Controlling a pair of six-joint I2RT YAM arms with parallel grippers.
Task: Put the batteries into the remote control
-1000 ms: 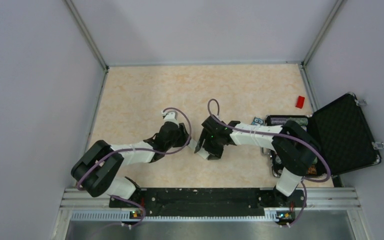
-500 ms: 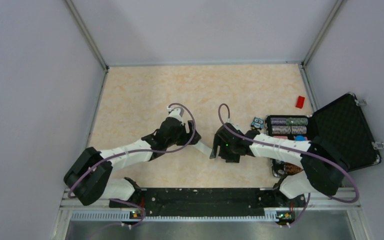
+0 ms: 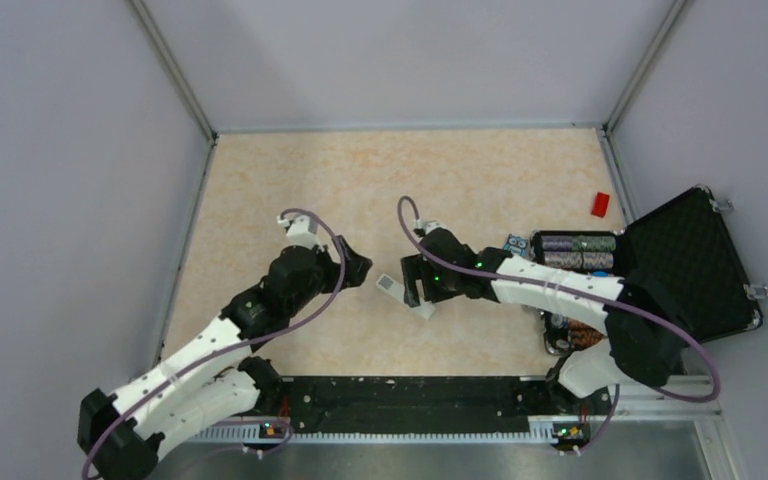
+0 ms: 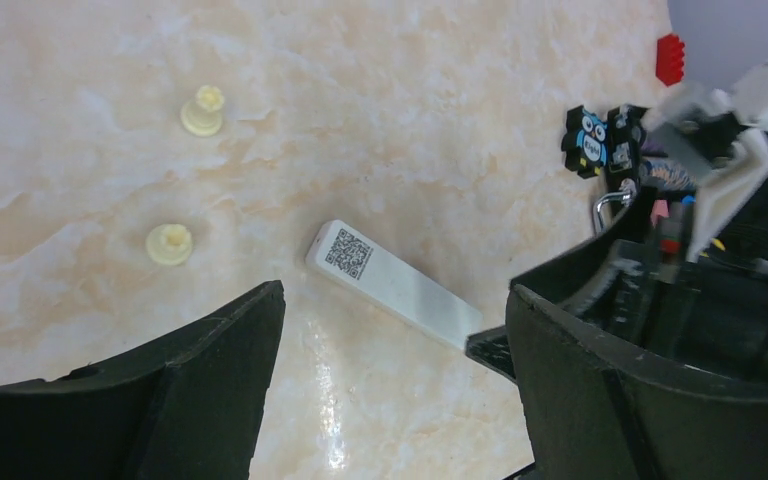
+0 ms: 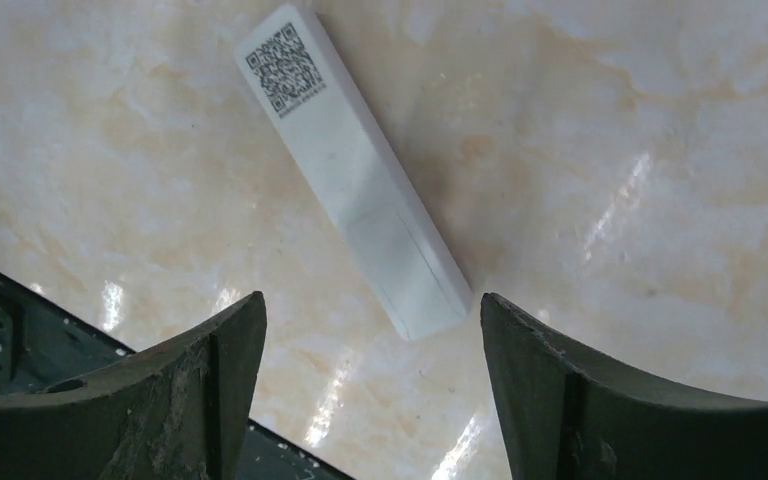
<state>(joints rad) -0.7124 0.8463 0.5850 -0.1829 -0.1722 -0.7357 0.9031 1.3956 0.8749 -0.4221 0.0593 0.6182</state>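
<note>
The remote control (image 3: pixel 392 288) lies flat on the marble-pattern table (image 3: pixel 360 180), near the middle and a little toward the near edge, between the two arms. Its back side is up: a square code label is at one end and a fine seam crosses the body near the other end, as the right wrist view (image 5: pixel 350 170) shows. The right gripper (image 3: pixel 422 285) hangs over the end with the seam. Its two dark fingers (image 5: pixel 210 380) stand wide apart, one on each side of the bar, and touch nothing. The left gripper (image 3: pixel 355 268) is just beside the label end, on the left. Its jaws are spread wide too and hold nothing. In its own view the remote (image 4: pixel 390 280) rests on the table between the finger tips, and its far end goes under the other arm's black finger. Two small cream pieces (image 4: pixel 203 110) stand on the table, apart from the remote. At the right side an open black case (image 3: pixel 690 265) holds striped chip rolls (image 3: pixel 575 243). A small owl figure (image 3: pixel 516 243) sits just beside it, and a red block (image 3: pixel 600 204) lies farther back.
</note>
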